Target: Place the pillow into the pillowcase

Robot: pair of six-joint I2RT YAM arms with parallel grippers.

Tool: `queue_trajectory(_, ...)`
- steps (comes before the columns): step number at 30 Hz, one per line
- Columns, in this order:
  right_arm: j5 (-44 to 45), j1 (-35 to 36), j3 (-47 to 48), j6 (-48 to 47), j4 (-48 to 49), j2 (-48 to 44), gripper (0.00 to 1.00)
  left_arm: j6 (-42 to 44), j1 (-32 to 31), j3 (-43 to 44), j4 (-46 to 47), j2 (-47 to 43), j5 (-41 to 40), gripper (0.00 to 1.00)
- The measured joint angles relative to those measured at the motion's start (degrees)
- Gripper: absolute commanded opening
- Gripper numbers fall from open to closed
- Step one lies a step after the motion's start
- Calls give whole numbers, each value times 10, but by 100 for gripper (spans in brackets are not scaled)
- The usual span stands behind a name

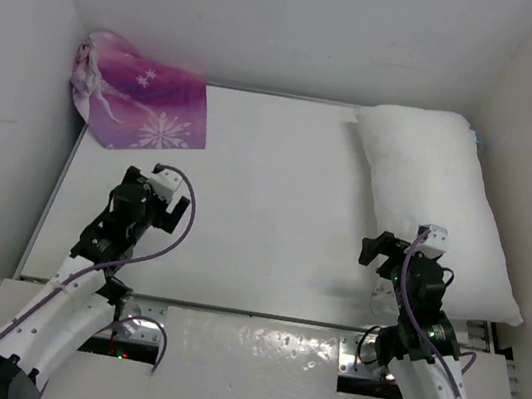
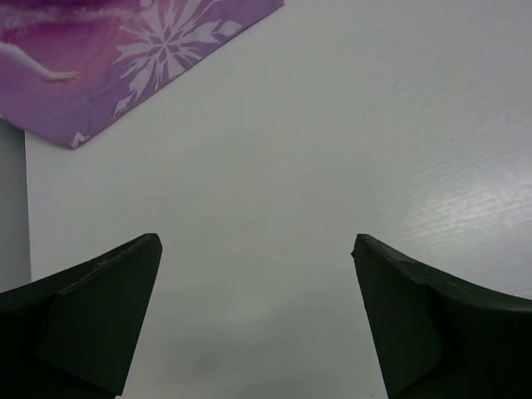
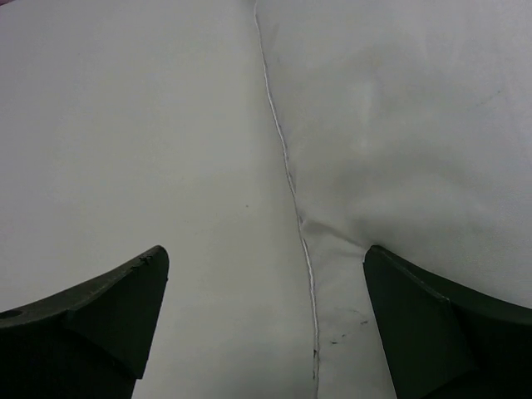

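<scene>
Tabletop [image 1: 274, 211] carries both of the task's things, and neither is gripped, so the job looks to be at its opening step.

The pillow [image 1: 439, 197] lies directly ahead of and under the right claw [image 3: 266, 253]. Its seamed edge [image 3: 287, 166] runs up between the jaws, which stand wide and hold nothing, and its puffy body fills the side beyond the right-hand finger.

The pillowcase [image 1: 139, 104] sits bunched ahead of the left claw [image 2: 258, 249] and off to its left, well apart from it. Only its purple snowflake corner shows at the top of that wrist view. The left claw's jaws are also spread wide over bare surface.

As a container the pillowcase seems to have nothing in it, and its mouth cannot be made out.

The next move probably calls for the left claw to reach forward and find the open hem while the right claw pinches the pillow's edge.
</scene>
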Motion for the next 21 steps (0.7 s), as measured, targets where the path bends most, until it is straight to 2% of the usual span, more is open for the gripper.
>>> queue_trajectory(3, 2, 0, 46, -7, -13, 42, 96, 56, 0, 57, -40, 39, 52, 98)
queue_trajectory(4, 2, 0, 67, -16, -13, 65, 81, 72, -2, 85, -58, 65, 68, 75)
queue_trajectory(6, -2, 0, 121, -45, -22, 129, 33, 96, -9, 161, -97, 138, 80, 44)
queue_trajectory(7, -4, 0, 162, -64, -31, 175, 16, 108, -13, 206, -110, 189, 76, 20)
queue_trajectory(8, -6, 0, 205, -79, -44, 218, 19, 121, -16, 271, -133, 258, 67, 18)
queue_trajectory(9, -5, 0, 257, -92, -56, 273, 30, 130, -17, 335, -152, 318, 53, 21)
queue_trajectory(10, -4, 0, 308, -104, -68, 321, 67, 141, -18, 397, -165, 383, 37, 49)
queue_trajectory(11, -2, 0, 361, -113, -78, 368, 76, 153, -17, 466, -175, 457, 21, 69)
queue_trajectory(13, -1, 0, 452, -144, -79, 464, 85, 166, -12, 569, -183, 582, -2, 96)
queue_trajectory(14, -2, 2, 478, -153, -75, 498, 87, 168, -7, 603, -187, 628, -10, 100)
queue_trajectory(21, -10, 37, 501, -191, -43, 616, 88, 158, 50, 779, -223, 869, 5, 100)
